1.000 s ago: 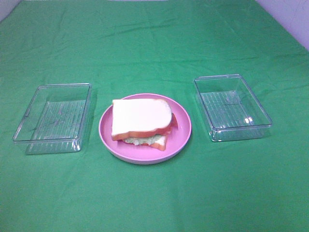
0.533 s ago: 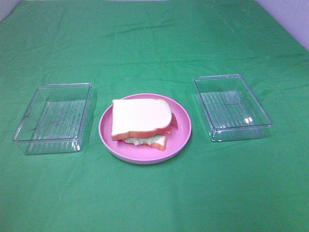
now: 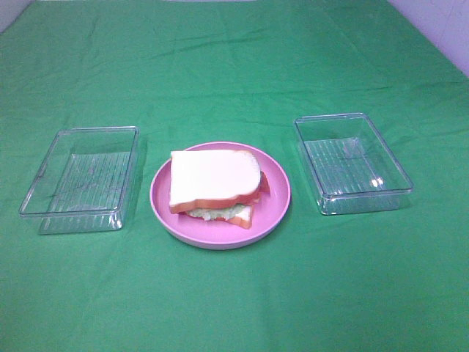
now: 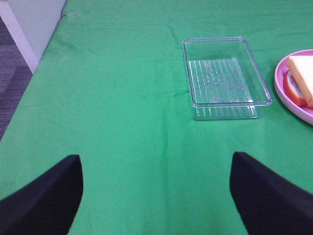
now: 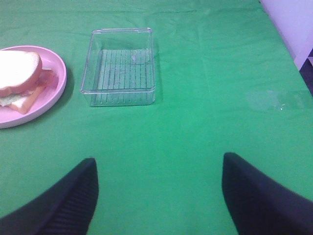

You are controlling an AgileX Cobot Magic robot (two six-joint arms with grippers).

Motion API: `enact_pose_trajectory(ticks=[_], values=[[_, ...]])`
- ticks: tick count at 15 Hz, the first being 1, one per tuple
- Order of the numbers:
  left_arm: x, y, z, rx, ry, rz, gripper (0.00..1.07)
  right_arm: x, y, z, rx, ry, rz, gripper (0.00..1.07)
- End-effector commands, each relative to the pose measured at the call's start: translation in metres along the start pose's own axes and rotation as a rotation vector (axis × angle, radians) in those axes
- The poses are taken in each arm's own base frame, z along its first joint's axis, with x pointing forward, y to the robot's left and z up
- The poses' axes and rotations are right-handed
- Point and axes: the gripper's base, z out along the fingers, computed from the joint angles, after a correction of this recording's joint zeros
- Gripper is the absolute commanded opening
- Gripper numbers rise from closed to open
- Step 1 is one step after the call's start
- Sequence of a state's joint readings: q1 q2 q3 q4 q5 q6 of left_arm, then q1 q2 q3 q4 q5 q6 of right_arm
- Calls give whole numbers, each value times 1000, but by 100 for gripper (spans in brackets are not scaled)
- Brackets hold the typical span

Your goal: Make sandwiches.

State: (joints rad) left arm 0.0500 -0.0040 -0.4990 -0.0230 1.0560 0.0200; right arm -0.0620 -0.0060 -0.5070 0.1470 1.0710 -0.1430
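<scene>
One stacked sandwich (image 3: 215, 184) lies on a round pink plate (image 3: 279, 199) at the table's middle: white bread on top, red strips and green lettuce showing at its edges. The sandwich (image 4: 302, 81) also shows in the left wrist view, and the sandwich (image 5: 19, 76) in the right wrist view. My left gripper (image 4: 156, 193) hangs open over bare green cloth, well away from the plate. My right gripper (image 5: 159, 196) is open too, with nothing between its fingers. Neither gripper appears in the high view.
A clear plastic box (image 3: 84, 176) with nothing in it stands left of the plate, and a second clear box (image 3: 352, 161) stands to its right. The green cloth's left edge (image 4: 46, 54) drops to the floor. A pale wall (image 3: 440, 22) borders the far right.
</scene>
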Motion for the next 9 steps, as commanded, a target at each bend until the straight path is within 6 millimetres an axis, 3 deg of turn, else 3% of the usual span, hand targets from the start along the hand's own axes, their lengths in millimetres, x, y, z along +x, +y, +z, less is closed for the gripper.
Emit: enact_pose_trajectory(ticks=[1, 9], values=[[1, -1, -3, 2, -35, -5, 78, 1, 0, -2, -50, -21, -31, 68], [1, -1, -3, 2, -35, -5, 78, 1, 2, -2, -59, -23, -16, 68]])
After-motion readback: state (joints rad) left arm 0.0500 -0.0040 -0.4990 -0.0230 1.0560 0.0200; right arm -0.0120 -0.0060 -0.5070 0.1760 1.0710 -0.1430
